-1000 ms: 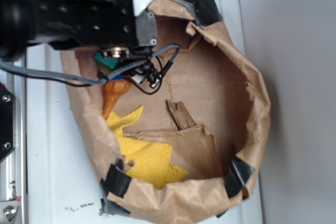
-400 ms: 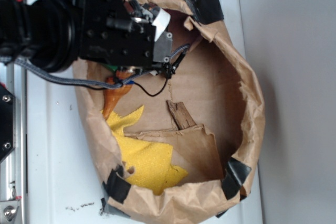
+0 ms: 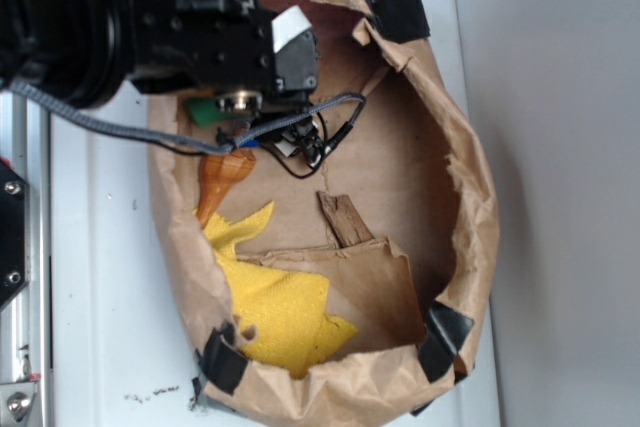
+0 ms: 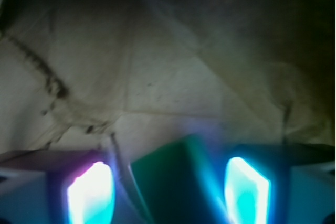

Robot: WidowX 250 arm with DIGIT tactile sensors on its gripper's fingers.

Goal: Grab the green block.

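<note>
Gripper [image 4: 168, 192] straddles the tilted green block [image 4: 176, 179], jaws apart, grip unclear.

I see a white table [image 3: 110, 287]. A big brown paper bag [image 3: 470, 197] sits on it, wide open. Small dark specks [image 3: 150, 394] lie beside the bag.

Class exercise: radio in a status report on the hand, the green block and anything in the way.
Hand inside paper bag, fingers either side of green block; contact unclear. Block tilted between them. Orange wooden piece and yellow cloth lie clear of the grasp.
</note>
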